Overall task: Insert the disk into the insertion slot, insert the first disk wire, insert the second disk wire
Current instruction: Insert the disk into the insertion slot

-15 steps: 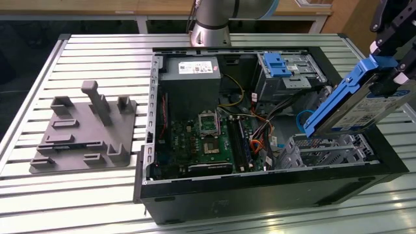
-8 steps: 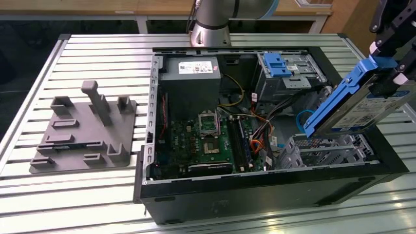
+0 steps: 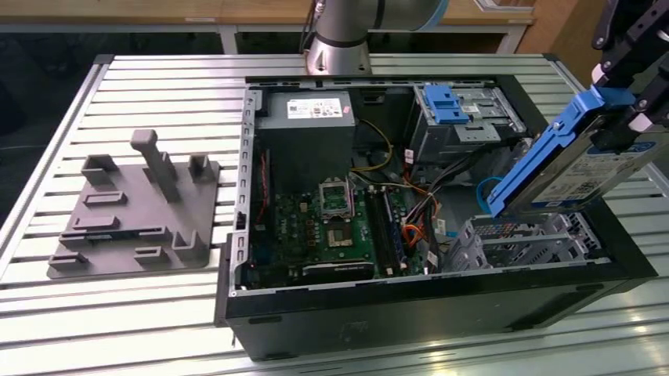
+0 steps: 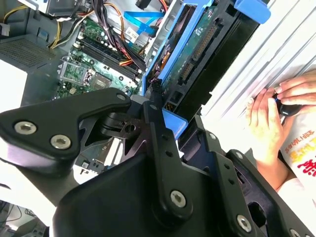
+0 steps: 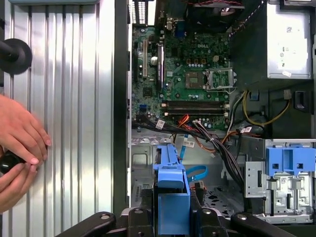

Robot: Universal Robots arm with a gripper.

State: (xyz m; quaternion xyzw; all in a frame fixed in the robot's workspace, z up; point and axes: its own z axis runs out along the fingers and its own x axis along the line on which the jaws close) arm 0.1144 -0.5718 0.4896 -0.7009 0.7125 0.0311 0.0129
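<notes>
My gripper [image 3: 624, 117] is shut on the disk [image 3: 585, 168], a grey drive with a white label in a bright blue carrier. I hold it tilted in the air over the case's corner at the exterior view's right. Just below it sits the insertion slot [image 3: 522, 239], a silver perforated cage with nothing in its bay. In both wrist views the carrier [image 5: 170, 190] and disk [image 4: 197, 54] stick out from between the black fingers [image 4: 158, 148]. A loose blue flat cable [image 3: 483, 196] and a bundle of dark wires [image 5: 222, 148] lie in the case beside the slot.
The open computer case [image 3: 418, 309] holds a motherboard [image 3: 334, 227], a power supply [image 3: 309, 110] and a grey cage with a blue latch [image 3: 450, 106]. A grey fixture plate [image 3: 136, 211] lies on the slatted table. A person's hands [image 5: 19, 143] rest on the table beside the case.
</notes>
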